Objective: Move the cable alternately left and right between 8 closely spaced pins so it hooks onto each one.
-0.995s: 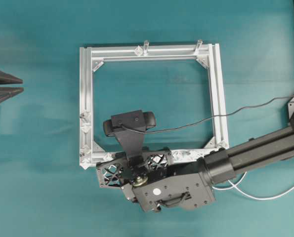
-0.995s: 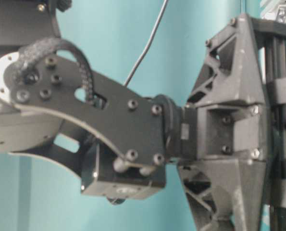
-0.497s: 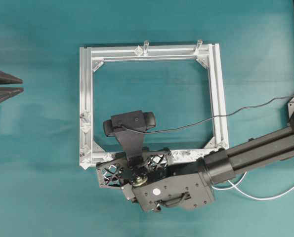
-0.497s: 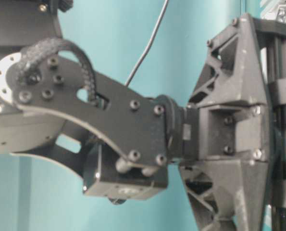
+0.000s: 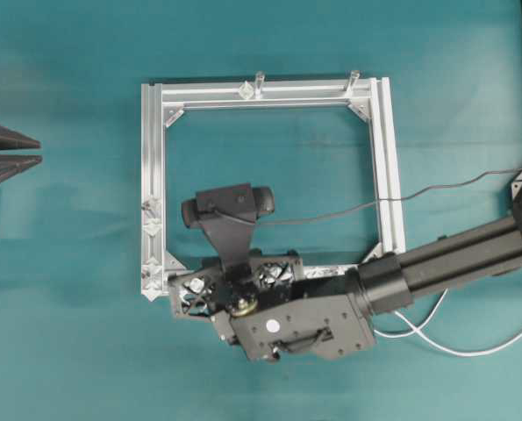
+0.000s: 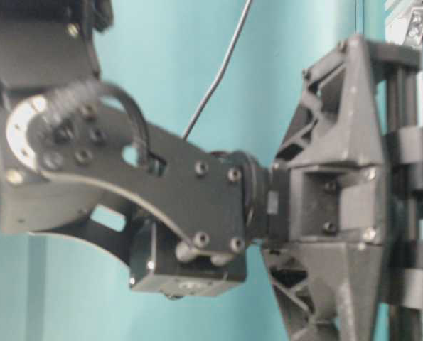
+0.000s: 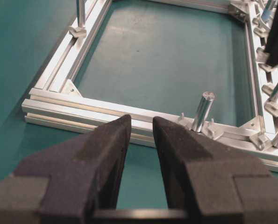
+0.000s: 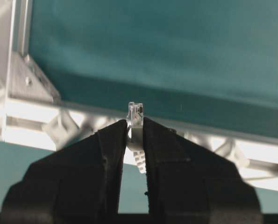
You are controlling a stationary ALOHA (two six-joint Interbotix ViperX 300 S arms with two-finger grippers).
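My right gripper (image 8: pixel 135 125) is shut on the pale plug (image 8: pixel 136 113) at the free end of the cable, which sticks out just past the fingertips. Below it lies the frame's rail with blurred silver pins (image 8: pixel 66 129). From overhead, the right gripper (image 5: pixel 187 295) is over the frame's lower left corner, next to pins (image 5: pixel 153 226) on the left rail. The white cable (image 5: pixel 440 342) trails in loops under the right arm. My left gripper (image 7: pixel 141 127) hangs open with nothing between its fingers, short of the near rail. Overhead, it (image 5: pixel 34 149) sits at the far left.
The square aluminium frame (image 5: pixel 388 158) lies mid-table with two upright posts (image 5: pixel 260 81) on its far rail. A black webcam (image 5: pixel 228 203) rides on the right wrist, its dark wire (image 5: pixel 418 195) crossing the right rail. The right arm's wrist (image 6: pixel 190 206) looms close at table level.
The right arm has shifted slightly up the overhead view toward the frame's inside, carrying the plug and webcam with it. The left gripper has not moved.
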